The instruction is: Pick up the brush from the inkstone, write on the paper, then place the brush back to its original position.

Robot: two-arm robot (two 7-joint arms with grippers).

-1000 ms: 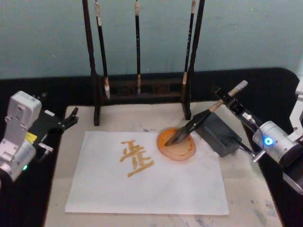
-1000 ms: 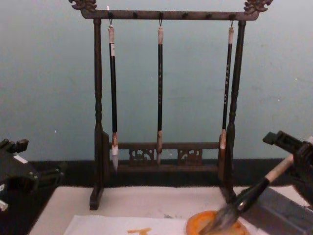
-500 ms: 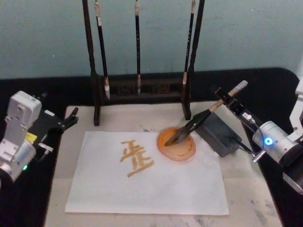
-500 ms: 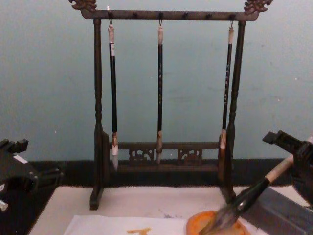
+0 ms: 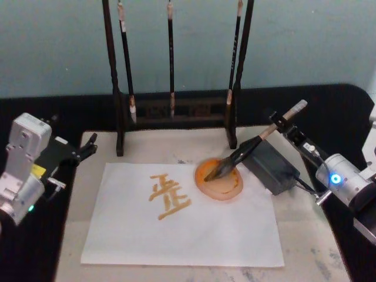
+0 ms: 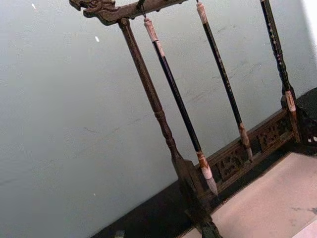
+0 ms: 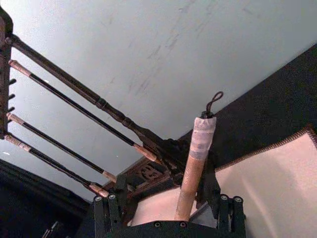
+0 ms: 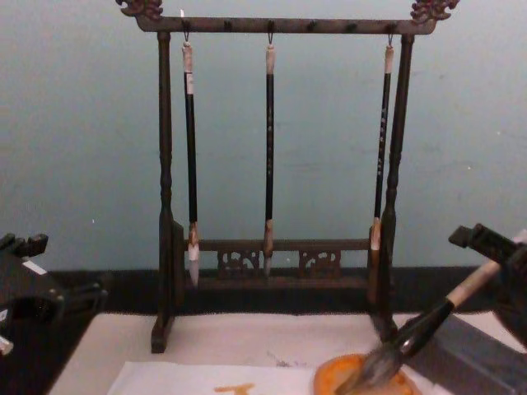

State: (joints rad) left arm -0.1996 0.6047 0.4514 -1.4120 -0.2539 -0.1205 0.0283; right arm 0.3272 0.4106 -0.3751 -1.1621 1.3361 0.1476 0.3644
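The calligraphy brush [image 5: 254, 144] lay ahead of the right gripper [image 5: 289, 128], bristles resting in the orange dish [image 5: 219, 179]. It was not held. The left gripper [image 5: 87, 147] was parked left of the paper [image 5: 182, 226].

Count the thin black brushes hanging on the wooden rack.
3: left thin black brush, middle thin black brush and right thin black brush, all hanging from the dark wooden rack's top bar.

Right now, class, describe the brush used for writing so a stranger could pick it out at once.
Start at the tall wooden brush stand behind the white paper. In front of its right post, the brush leans with its bristles in the orange dish. Unlike the three thin hanging brushes, it is fat-headed, with a pale tan upper handle.
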